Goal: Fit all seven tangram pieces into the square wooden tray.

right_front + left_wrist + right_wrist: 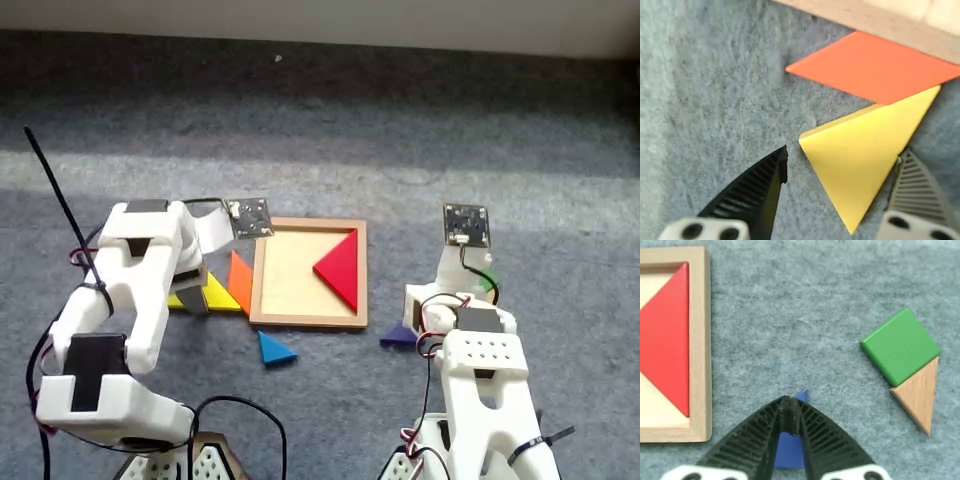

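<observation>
The square wooden tray [258,290] holds one red triangle [340,268]. Beside the tray's left rim lie an orange parallelogram [875,67] and a yellow triangle [865,160]. My left gripper [844,152] is open, one finger on each side of the yellow triangle. A dark blue triangle [789,452] lies on the carpet under my right gripper [790,412], whose fingertips are shut together above it. In the right wrist view a green square [900,346] touches a plain wooden triangle [917,395]. A light blue triangle [273,348] lies in front of the tray.
Everything sits on grey carpet. The right wrist view also shows the tray's rim [700,340] and the red triangle [667,340]. Open carpet stretches behind the tray and between the tray and the green square.
</observation>
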